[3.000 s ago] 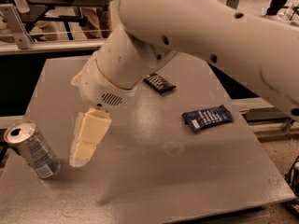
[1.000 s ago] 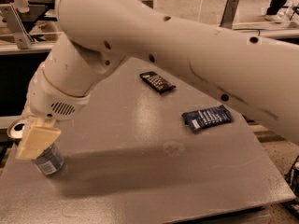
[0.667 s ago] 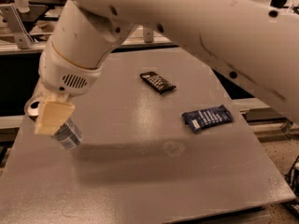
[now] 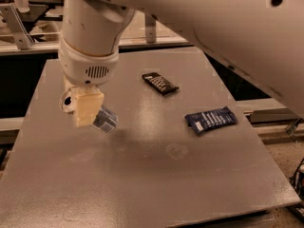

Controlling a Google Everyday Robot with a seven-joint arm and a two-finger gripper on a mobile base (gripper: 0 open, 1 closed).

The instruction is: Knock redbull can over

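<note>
The redbull can (image 4: 106, 120) is tipped almost flat, with its silver top (image 4: 67, 101) pointing left and its blue and silver base pointing right. My gripper (image 4: 88, 114) hangs from the big white arm over the left part of the grey table (image 4: 156, 184) and is shut on the can. A cream finger (image 4: 87, 107) covers the middle of the can. The can is held well above the table top, with a shadow beneath it.
A black snack wrapper (image 4: 160, 83) lies at the table's back middle. A dark blue snack wrapper (image 4: 211, 119) lies to the right. The white arm fills the top of the view. Shelving stands beyond the far edge.
The gripper reached the upright can at the table's left edge and closed on it. It then moved right and inward with the can, which is now tipped onto its side.
</note>
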